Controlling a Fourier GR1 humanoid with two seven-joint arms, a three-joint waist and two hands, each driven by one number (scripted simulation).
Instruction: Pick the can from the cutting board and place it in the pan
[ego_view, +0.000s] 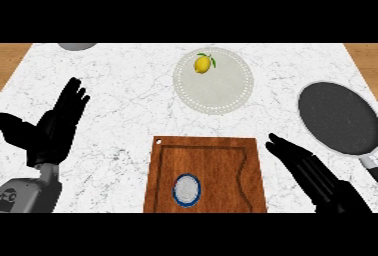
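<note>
Head view looks steeply down, and the can (187, 189) stands upright on the cutting board (207, 165), toward the board's near end and a little to its left of centre, showing its pale round top ringed in blue. Seen end-on like this, its long axis points straight up at the camera, so a grasp has to come in from the side.

Right hand (306, 167) lies just off the cutting board's right edge, fingers straight and relaxed, holding nothing, fingertips aimed away from the robot. From that hand the can sits to the left and slightly nearer the robot, with bare wood between them. That's the relation to watch: the hand is level with or just past the can, so by my read it needs to swing left across the board and wrap the can's side.

Left hand (55, 125) rests off the cutting board's left, fingers up and spread, empty, well apart from the can.

Pan (337, 117) waits beyond the board's right side, on the right hand's own flank, which makes that hand the natural pick. A round placemat with a lemon (202, 64) on it sits beyond the board's far end on the white surface (125, 90).
</note>
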